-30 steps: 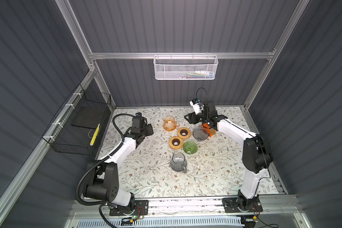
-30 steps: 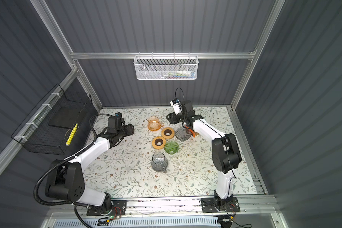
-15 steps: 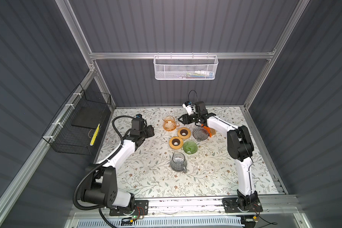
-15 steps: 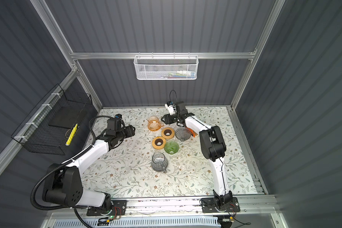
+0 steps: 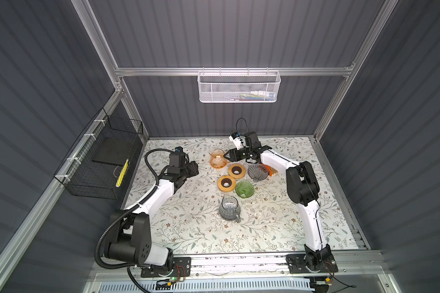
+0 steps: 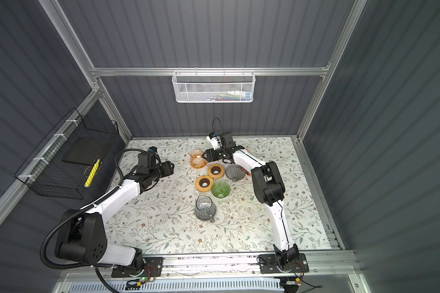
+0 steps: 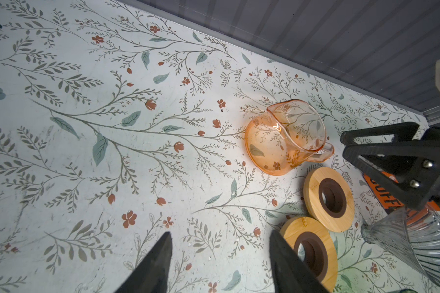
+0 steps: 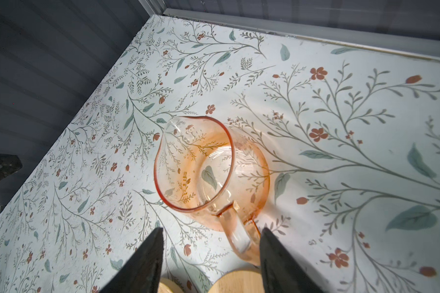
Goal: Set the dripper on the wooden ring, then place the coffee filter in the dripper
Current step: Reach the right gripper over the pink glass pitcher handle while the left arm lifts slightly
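Glassware sits bunched toward the back of the bench (image 5: 188, 218), which I reckon is why both arms lean in from their own sides. The right gripper (image 8: 211, 229) hangs low over the orange pitcher (image 5: 217, 158). Its jaws are apart, and the pitcher's handle lies between the tips, not pinched as far as I can see, so nothing is grasped. My guess is that the pitcher is merely in the way, since the job has no use for it. The left gripper (image 7: 219, 233) hovers above bare bench near the two wooden rings (image 5: 236, 170), jaws likewise released and empty, well clear of its partner.

Loose coffee filter I cannot find anywhere. Its likeliest home is the orange packet (image 7: 381, 192), which lies flat just beside the grey dripper (image 5: 257, 172) and is mostly hidden under the right arm. Only a strip with some lettering shows, so I cannot tell for sure which way its long side runs. The grey dripper stands beside a ring, its wide ribbed mouth facing up and its cone axis near upright, perhaps a little tilted. A green dripper (image 5: 244, 189) nearby sits the same way, mouth up, near the grey carafe (image 5: 228, 209). Either cone looks ready to take a filter lowered in point first from above.
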`<control>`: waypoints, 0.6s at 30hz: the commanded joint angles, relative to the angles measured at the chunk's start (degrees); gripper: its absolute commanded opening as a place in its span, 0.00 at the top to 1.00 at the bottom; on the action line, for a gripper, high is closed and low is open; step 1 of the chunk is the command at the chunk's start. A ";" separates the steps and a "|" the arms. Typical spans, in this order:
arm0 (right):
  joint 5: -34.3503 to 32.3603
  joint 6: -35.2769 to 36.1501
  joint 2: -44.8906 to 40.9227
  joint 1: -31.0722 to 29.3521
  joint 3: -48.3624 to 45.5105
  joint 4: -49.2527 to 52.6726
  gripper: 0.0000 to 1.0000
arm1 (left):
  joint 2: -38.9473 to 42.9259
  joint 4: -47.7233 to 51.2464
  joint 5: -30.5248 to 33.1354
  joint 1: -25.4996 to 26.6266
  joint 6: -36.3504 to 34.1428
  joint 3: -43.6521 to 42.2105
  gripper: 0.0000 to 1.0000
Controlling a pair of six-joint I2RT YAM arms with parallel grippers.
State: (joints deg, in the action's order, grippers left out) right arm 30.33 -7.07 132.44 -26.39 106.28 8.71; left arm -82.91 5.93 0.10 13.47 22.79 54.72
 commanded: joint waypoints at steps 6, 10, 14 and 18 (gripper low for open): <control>1.40 0.28 2.27 -1.09 2.79 2.74 0.40 | -0.16 -1.80 -0.86 0.24 -0.02 -0.76 0.39; 1.62 0.20 2.27 -1.20 3.13 3.38 0.40 | -0.04 -1.72 -0.76 0.24 -0.04 -0.86 0.39; 1.52 0.15 2.07 -1.84 3.15 4.36 0.40 | 0.32 -1.72 -0.46 0.24 -0.20 -1.30 0.39; 0.80 0.72 2.09 -2.67 3.14 5.80 0.42 | 0.70 -1.80 -0.29 0.24 -0.33 -1.57 0.39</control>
State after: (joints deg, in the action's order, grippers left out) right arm 30.89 -7.05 133.82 -27.99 108.12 12.29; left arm -82.91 4.67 -0.05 13.47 22.76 54.13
